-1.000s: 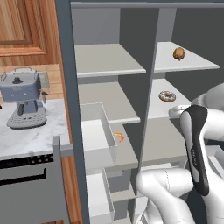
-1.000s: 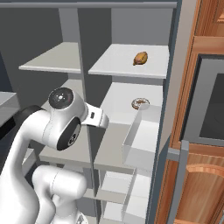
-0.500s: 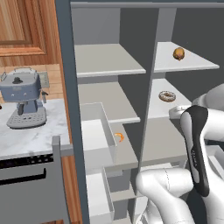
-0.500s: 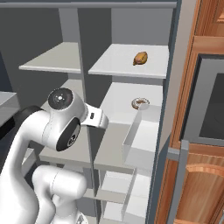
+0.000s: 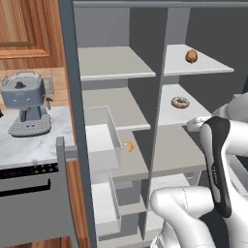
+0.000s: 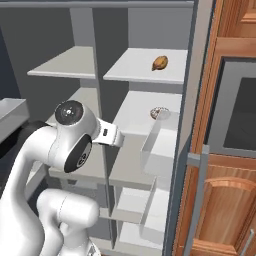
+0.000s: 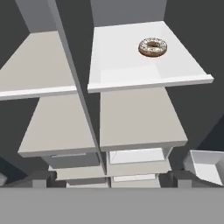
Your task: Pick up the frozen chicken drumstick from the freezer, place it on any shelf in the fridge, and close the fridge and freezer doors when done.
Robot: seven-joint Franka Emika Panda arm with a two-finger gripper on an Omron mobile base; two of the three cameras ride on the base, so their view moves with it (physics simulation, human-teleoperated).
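Note:
The frozen chicken drumstick (image 5: 191, 56) (image 6: 160, 62), a golden-brown lump, lies on the top shelf of the right-hand compartment, the freezer (image 5: 203, 34). One shelf lower sits an iced doughnut (image 5: 180, 102) (image 6: 159, 112) (image 7: 152, 47). My gripper (image 7: 109, 180) is open and holds nothing, its dark fingertips (image 7: 39, 179) set wide apart. It hovers in front of the freezer, about level with the doughnut's shelf and well below the drumstick. The left-hand compartment, the fridge, has a bare pale shelf (image 5: 114, 63) (image 7: 35, 65). Both doors stand open.
A tiny orange curled piece (image 5: 128, 146) lies on a lower fridge shelf. The left door (image 5: 68, 121) carries a pale bin (image 5: 101, 135), and the right door's bin (image 6: 160, 150) juts out near my arm. A coffee machine (image 5: 26, 104) stands on the counter at left.
I have edged a little away from the shelves. Nothing else has moved.

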